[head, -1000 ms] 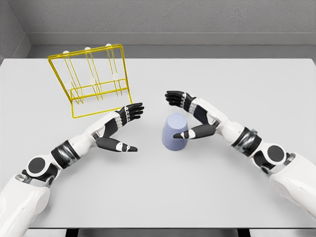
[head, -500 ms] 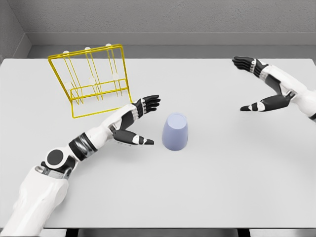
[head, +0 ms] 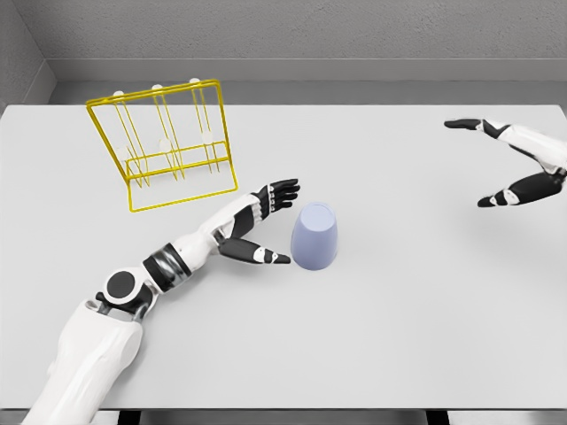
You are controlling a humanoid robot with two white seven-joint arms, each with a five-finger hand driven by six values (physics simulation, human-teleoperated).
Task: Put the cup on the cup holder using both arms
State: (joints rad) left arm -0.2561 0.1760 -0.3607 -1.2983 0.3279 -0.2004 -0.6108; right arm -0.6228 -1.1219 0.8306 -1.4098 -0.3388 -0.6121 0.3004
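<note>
Lavender cup [head: 314, 236] sits upside down mid-frame on the surface [head: 372, 336]. Left hand [head: 259, 226] is just beside it, fingers spread, holding nothing. Right hand [head: 518, 164] is far right, fingers apart too. Yellow cup holder [head: 164, 155] upper left.

Both robot hands splayed (left [head: 261, 223] — right [head: 514, 164]).

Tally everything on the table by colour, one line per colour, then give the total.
Yellow: 1, the wire cup holder
Pale blue: 1, the cup, standing upside down
Total: 2 things on the white table
</note>
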